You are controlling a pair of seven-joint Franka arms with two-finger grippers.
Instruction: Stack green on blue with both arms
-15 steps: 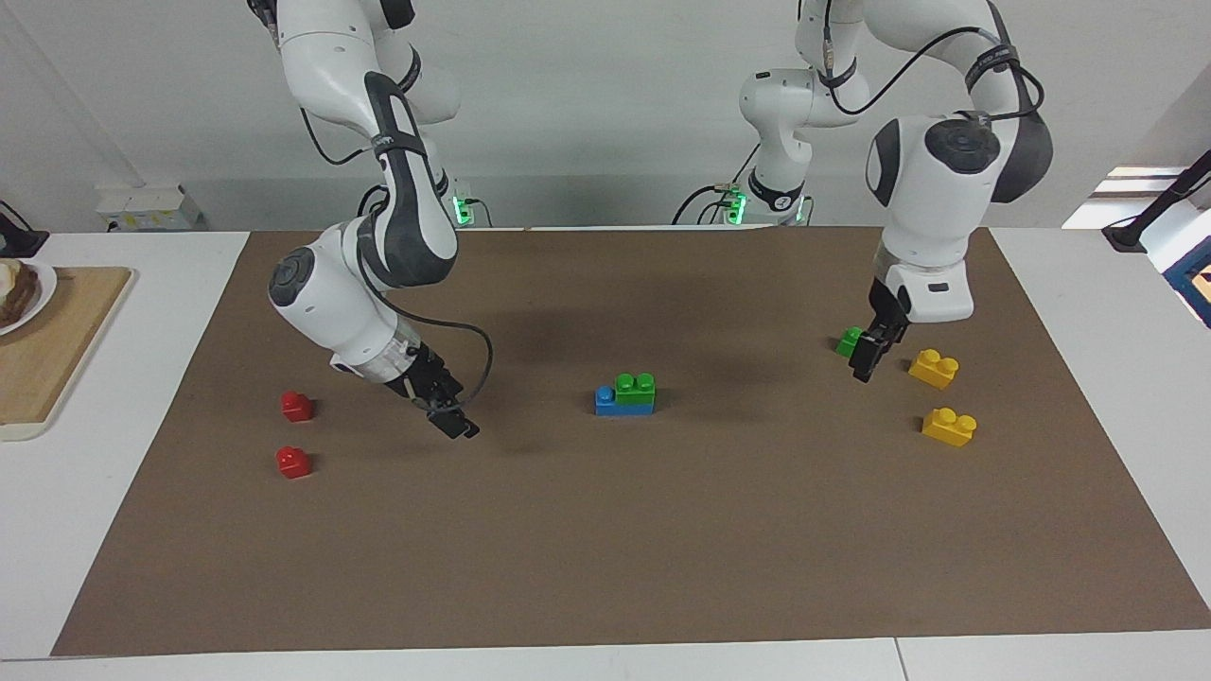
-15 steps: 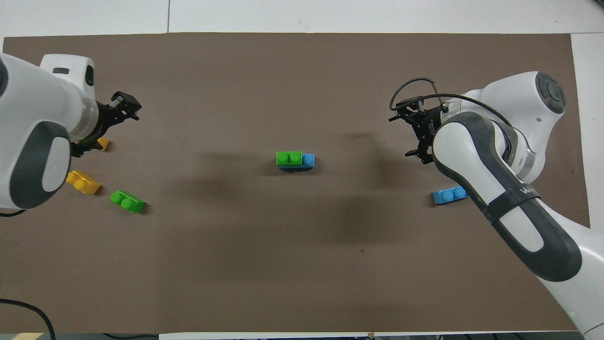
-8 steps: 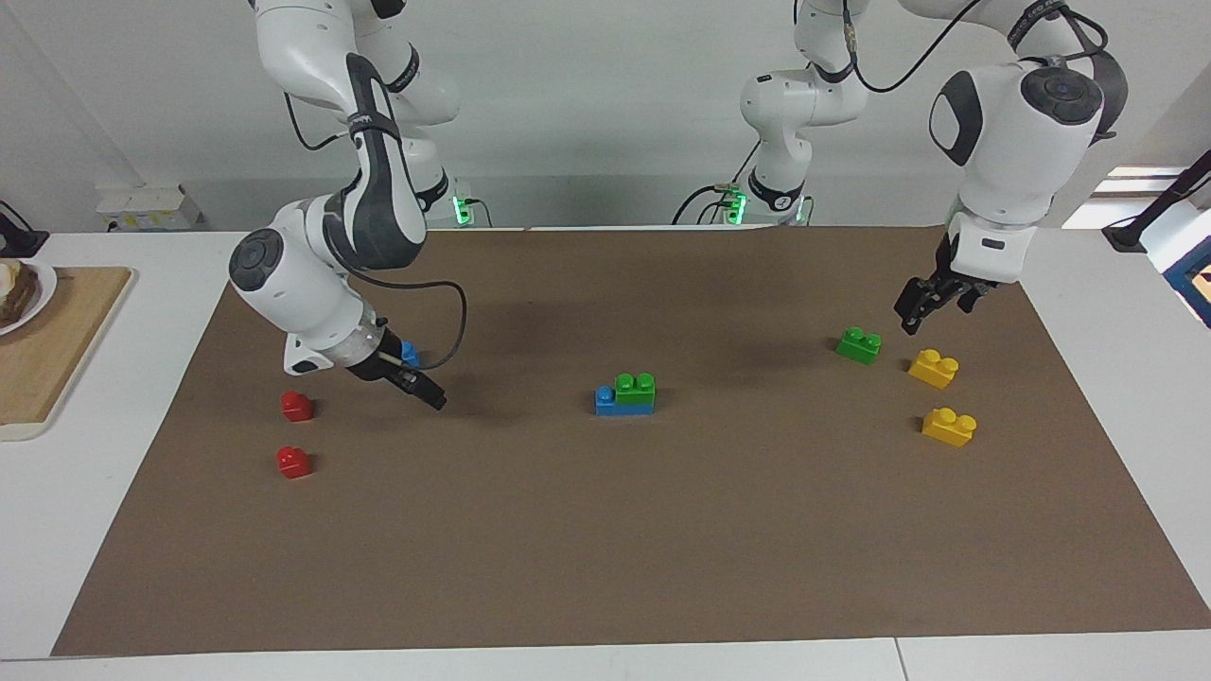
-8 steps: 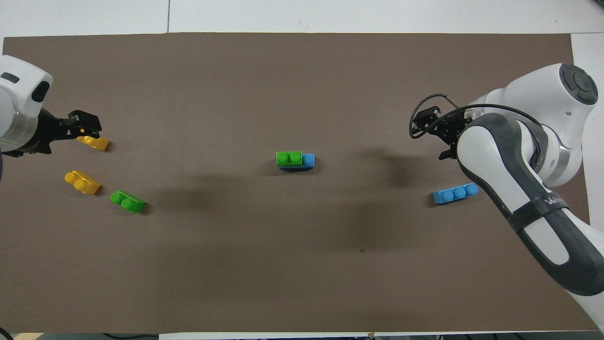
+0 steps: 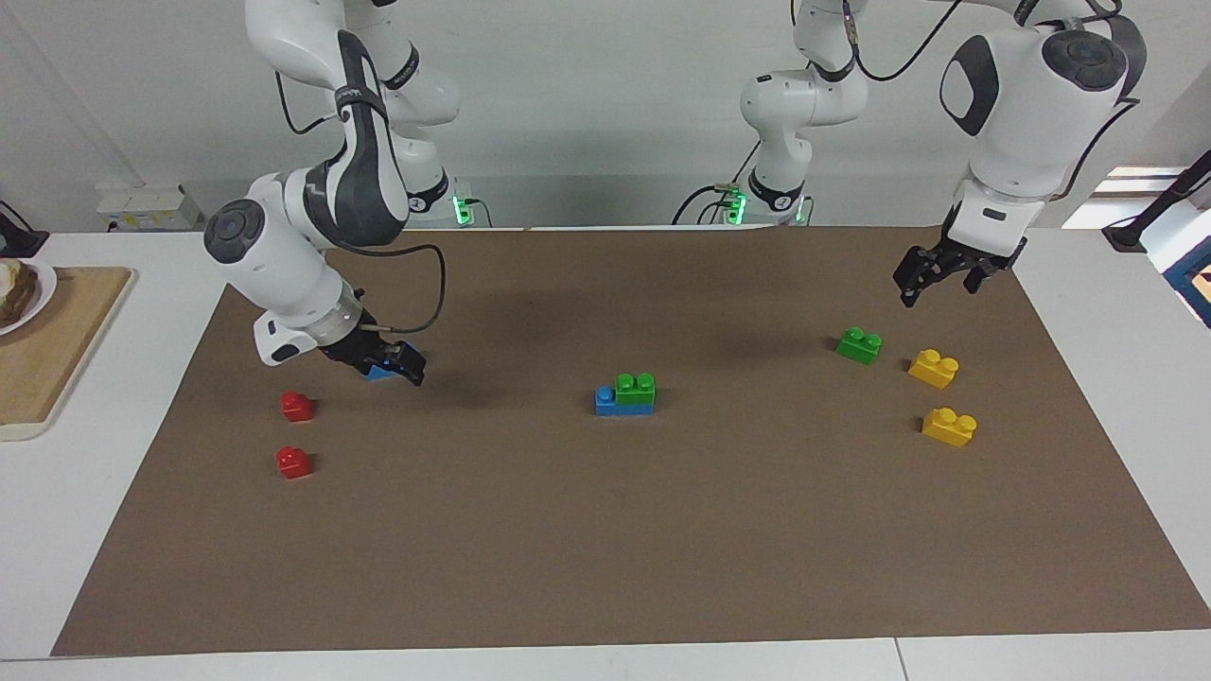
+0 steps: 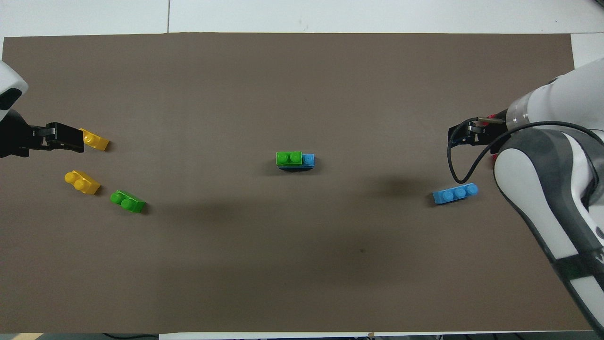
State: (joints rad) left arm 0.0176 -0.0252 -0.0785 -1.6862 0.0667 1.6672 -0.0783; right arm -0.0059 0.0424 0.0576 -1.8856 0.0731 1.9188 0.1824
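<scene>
At the mat's middle a green brick (image 5: 635,384) (image 6: 289,157) sits stacked on a blue brick (image 5: 605,403) (image 6: 308,160), leaving one blue stud bare. A second green brick (image 5: 859,344) (image 6: 127,201) lies loose toward the left arm's end. My left gripper (image 5: 937,282) (image 6: 71,141) hangs open and empty above the mat beside it. Toward the right arm's end lies a second blue brick (image 6: 455,194) (image 5: 380,374), mostly hidden in the facing view by my right gripper (image 5: 402,361) (image 6: 461,134). That gripper is high over it, open, holding nothing.
Two yellow bricks (image 5: 934,367) (image 5: 949,426) lie near the loose green one. Two red bricks (image 5: 296,406) (image 5: 292,462) sit at the right arm's end. A wooden board (image 5: 57,350) with a plate rests on the white table off the brown mat (image 5: 605,549).
Both arms have drawn back from the middle toward their own ends of the table. The left gripper rose away from the loose green brick; the right gripper now covers the loose blue brick.
</scene>
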